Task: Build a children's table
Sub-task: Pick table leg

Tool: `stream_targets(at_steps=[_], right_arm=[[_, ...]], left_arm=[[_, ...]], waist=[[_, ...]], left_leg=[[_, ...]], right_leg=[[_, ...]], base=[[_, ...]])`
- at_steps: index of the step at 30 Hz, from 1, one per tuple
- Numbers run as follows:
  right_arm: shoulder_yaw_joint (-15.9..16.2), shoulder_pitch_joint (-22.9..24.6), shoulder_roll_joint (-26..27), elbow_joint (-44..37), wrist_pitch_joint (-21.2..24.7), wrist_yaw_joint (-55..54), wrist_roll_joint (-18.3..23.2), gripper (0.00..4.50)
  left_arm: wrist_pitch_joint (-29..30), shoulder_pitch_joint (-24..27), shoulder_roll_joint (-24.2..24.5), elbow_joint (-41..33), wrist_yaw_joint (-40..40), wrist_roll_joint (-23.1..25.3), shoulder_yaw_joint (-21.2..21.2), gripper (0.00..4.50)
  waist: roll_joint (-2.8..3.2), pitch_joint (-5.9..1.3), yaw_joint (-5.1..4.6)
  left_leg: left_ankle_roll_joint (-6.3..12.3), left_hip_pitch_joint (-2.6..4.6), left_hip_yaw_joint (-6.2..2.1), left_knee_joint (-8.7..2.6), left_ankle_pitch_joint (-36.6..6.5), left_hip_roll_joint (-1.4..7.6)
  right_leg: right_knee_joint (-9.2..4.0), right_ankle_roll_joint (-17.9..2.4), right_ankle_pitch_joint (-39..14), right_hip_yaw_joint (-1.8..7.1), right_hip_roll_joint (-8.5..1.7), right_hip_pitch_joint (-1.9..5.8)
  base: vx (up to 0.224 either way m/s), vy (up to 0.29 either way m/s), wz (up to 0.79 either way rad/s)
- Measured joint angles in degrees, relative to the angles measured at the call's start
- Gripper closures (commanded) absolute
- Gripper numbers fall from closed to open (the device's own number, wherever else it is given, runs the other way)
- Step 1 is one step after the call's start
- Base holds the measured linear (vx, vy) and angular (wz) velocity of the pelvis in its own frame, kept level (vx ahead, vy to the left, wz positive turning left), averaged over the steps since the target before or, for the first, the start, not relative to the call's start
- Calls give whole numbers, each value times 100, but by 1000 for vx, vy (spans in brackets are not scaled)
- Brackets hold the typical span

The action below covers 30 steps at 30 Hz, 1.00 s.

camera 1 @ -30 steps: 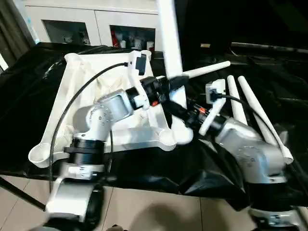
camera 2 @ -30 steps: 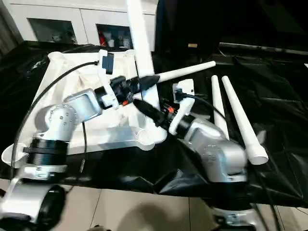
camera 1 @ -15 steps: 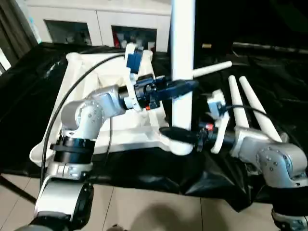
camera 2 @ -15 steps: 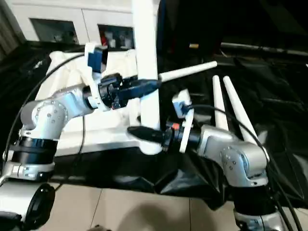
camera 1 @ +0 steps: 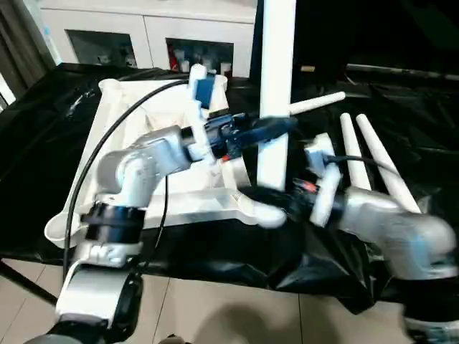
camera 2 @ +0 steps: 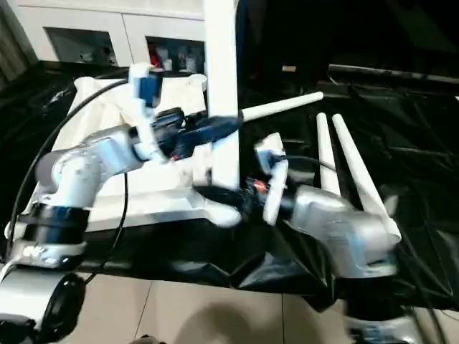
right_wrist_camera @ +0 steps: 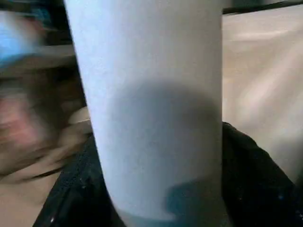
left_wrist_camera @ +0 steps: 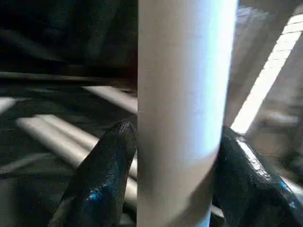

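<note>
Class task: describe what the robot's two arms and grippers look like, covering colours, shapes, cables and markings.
Both arms are rounded silver-grey segments joined by black collars. A thin black cable loops along the left arm; another runs along the right arm. White wrist brackets show small red marks. The left gripper and right gripper have tapered glossy black fingers.

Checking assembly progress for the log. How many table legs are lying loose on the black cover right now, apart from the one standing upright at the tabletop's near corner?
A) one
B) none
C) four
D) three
D: three loose legs lie on the black cover to the right of the upright leg, which both the left gripper and right gripper bracket at the tabletop corner.
</note>
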Motion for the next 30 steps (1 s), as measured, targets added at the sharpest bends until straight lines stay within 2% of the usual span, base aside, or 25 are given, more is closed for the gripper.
stream_targets(at_steps=[3,7,9,10,12,19,25,26,30], right_arm=[[47,-94,110,129,-224,-512,-408,194],[301,-262,188,229,-615,-1050,-1015,194],[350,-281,267,302,-660,-1221,-1175,194],[363,-302,311,350,-673,-1312,-1252,194],[396,-308,393,426,-687,-1481,-1367,194],[526,-324,659,485,-825,-1672,-1479,197],[575,-324,780,485,-950,-1690,-1529,199],[571,-324,802,485,-984,-1678,-1516,159],[188,-327,875,445,-944,-1446,-999,141]], left_arm=[[-189,-1,-194,0,627,278,0,150],[-237,-5,-537,55,1283,276,198,150],[-260,-19,-614,149,1504,291,243,150],[-271,-29,-666,206,1624,302,280,179],[-278,-67,-769,335,1808,290,365,187],[-288,-270,-903,471,2430,212,724,250],[-322,-290,-887,580,2542,169,866,262],[-332,-290,-883,580,2542,165,887,262],[-352,-293,-672,585,2266,180,778,262]], waist=[[0,0,0],[-1,0,1],[-1,0,-6],[-1,1,-8],[-1,0,-4],[-1,1,-15],[-1,1,1],[-1,1,1],[-1,1,-3]], left_leg=[[2,-1,0,0,0,-1],[15,-3,-1,0,8,-1],[21,-2,-1,0,12,-1],[20,-3,-1,0,11,-2],[19,-3,-1,0,11,-2],[28,-3,-1,-1,13,-2],[27,-4,-1,0,14,-2],[28,-4,-1,0,14,-2],[28,-4,-2,0,13,-2]], right_leg=[[-1,0,0,0,0,0],[-1,0,0,0,1,-1],[-1,0,0,0,1,-1],[-1,1,1,0,1,-2],[-1,2,1,1,1,-2],[-3,2,1,1,1,-2],[-3,3,1,1,1,-2],[-4,2,1,1,1,-2],[-4,2,1,1,1,-2]], base=[[0,0,0],[0,0,0],[0,0,0],[0,0,0],[0,0,0],[0,0,0],[0,0,0],[0,0,0],[0,0,0]])
